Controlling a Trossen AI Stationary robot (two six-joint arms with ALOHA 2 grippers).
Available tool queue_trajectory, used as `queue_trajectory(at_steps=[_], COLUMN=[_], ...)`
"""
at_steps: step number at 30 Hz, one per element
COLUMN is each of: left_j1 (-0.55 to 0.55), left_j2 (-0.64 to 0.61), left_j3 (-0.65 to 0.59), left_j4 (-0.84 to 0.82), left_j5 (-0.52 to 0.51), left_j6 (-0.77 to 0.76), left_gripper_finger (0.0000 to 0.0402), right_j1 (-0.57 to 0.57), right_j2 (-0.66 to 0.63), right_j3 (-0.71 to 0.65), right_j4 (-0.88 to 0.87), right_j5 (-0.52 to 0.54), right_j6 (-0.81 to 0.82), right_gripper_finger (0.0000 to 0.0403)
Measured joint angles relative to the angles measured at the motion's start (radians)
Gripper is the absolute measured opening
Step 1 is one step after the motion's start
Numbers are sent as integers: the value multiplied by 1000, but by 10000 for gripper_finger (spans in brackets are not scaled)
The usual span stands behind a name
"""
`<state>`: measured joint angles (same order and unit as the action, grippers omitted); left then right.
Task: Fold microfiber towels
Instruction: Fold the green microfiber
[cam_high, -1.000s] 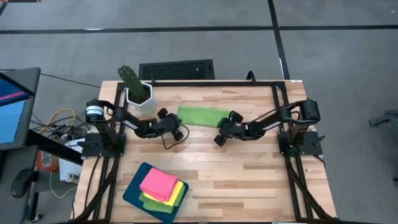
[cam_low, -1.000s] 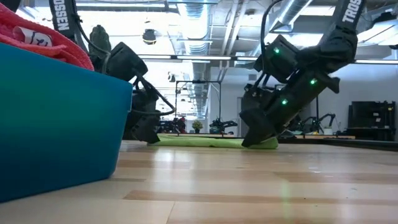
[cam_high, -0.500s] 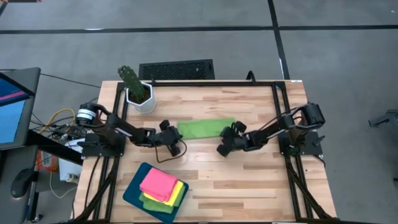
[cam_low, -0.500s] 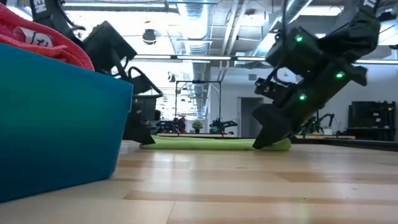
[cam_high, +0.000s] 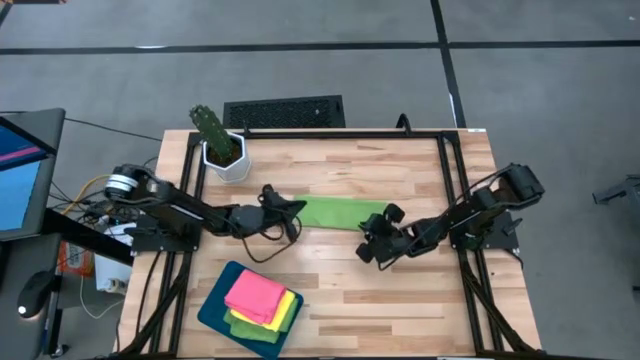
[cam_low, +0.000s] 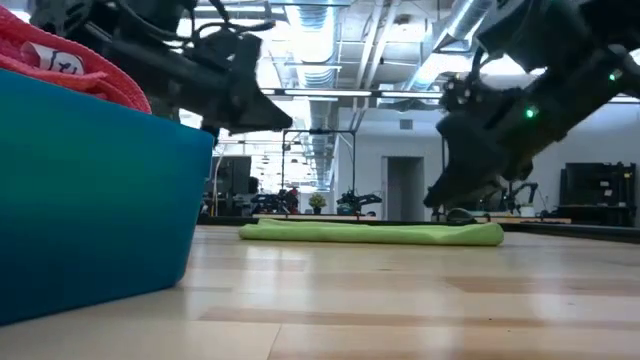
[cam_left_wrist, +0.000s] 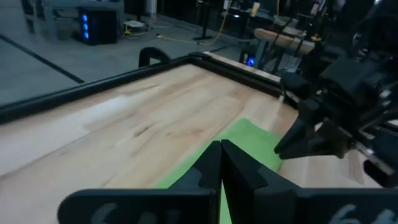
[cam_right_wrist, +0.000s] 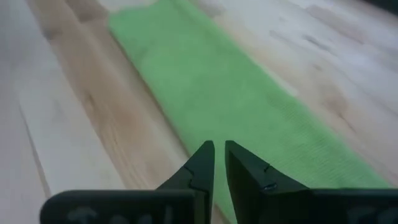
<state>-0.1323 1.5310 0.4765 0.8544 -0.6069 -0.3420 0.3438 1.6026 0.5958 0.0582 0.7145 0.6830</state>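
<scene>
The lime green towel (cam_high: 340, 212) lies folded into a long flat strip across the middle of the wooden table (cam_high: 400, 170), held by nothing. The left gripper (cam_high: 293, 208) sits at the strip's left end, fingers pinched completely together and empty. The right gripper (cam_high: 368, 240) hangs just above the strip's right end, its fingers (cam_right_wrist: 200, 163) nearly closed with a thin gap and nothing between them. A pink towel (cam_high: 255, 296) tops the stack in the teal tray (cam_high: 212, 310) at the near left. No readable writing anywhere.
</scene>
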Motion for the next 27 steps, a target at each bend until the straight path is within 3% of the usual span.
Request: queue_trajectory(at_steps=[5, 9, 19, 27], left_j1=[-33, -73, -59, -71], left_j2=[243, 407, 597, 674], left_j3=[159, 332, 613, 721], left_j4=[77, 25, -352, -668], left_j5=[-24, -125, -171, -272], left_j6=[13, 65, -121, -381], left_gripper_finger=[0, 0, 0, 0], right_j1=[0, 1, 101, 175], right_j2=[-31, -40, -54, -78], right_j3=[1, 1, 3, 4], right_j4=[-15, -84, -253, -306], right_j5=[21, 35, 88, 99], right_j6=[30, 99, 321, 338], right_gripper_finger=[63, 63, 63, 63])
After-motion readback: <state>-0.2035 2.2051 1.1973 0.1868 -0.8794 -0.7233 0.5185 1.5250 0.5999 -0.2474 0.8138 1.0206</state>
